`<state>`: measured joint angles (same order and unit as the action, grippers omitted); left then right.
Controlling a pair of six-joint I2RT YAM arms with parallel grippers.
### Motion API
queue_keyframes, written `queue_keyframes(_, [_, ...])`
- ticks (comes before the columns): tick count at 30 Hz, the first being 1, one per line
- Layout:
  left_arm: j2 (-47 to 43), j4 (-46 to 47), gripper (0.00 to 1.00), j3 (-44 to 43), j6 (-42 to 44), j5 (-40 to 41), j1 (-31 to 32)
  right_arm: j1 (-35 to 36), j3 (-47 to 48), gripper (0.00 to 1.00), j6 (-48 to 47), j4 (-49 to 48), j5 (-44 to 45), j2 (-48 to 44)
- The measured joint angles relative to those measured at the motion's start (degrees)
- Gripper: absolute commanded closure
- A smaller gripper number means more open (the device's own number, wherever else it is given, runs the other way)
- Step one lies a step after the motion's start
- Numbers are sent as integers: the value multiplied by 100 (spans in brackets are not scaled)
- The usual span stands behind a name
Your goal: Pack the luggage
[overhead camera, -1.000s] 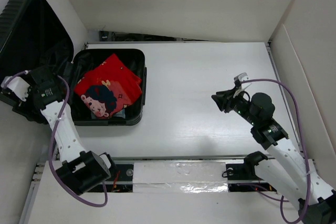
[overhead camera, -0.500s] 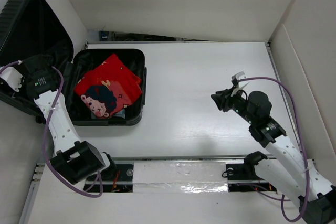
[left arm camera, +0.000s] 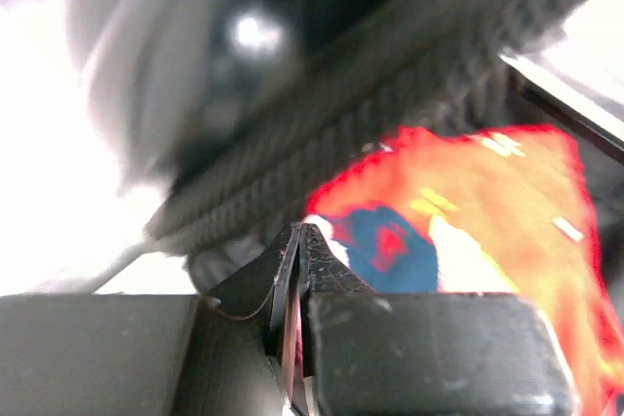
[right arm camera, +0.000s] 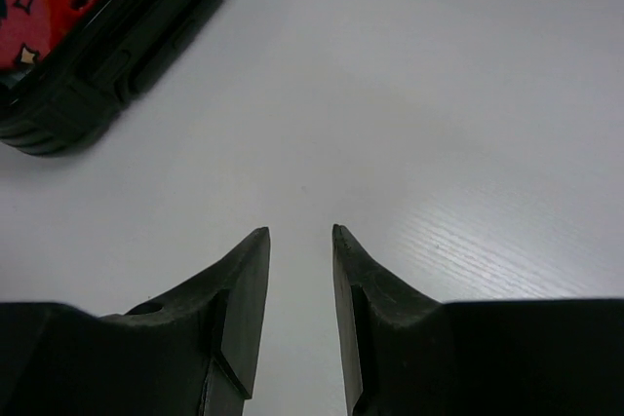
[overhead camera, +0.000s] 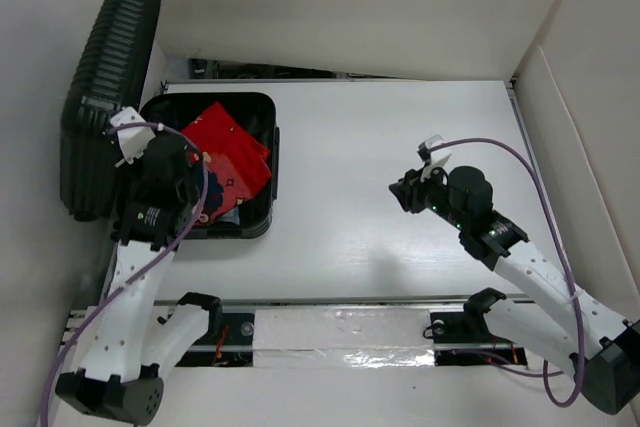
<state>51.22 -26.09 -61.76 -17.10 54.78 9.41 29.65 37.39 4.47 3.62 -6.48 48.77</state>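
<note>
One arm is nearer: left gripper (left arm camera: 298,237), jaws shut, apparently empty, just right of the luggage (overhead camera: 100,107) lid; right gripper (right arm camera: 297,241), half-open, well right.

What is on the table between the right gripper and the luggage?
Nothing: the white table between the right gripper and the luggage is bare. The top external view shows this, and the right wrist view agrees.

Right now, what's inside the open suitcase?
A red printed cloth lies in the suitcase, in its lower shell. The left arm hides the cloth's near part, and something pale blue pokes out from under the cloth.
</note>
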Motion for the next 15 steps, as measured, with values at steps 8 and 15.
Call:
queue_keyframes(8, [-1749, 658, 100, 1453, 732, -2813, 223, 675, 348, 60, 164, 2, 533, 321])
queue_keyframes(15, [-1646, 717, 14, 1620, 918, -5910, 258, 1150, 688, 35, 372, -17, 999, 874])
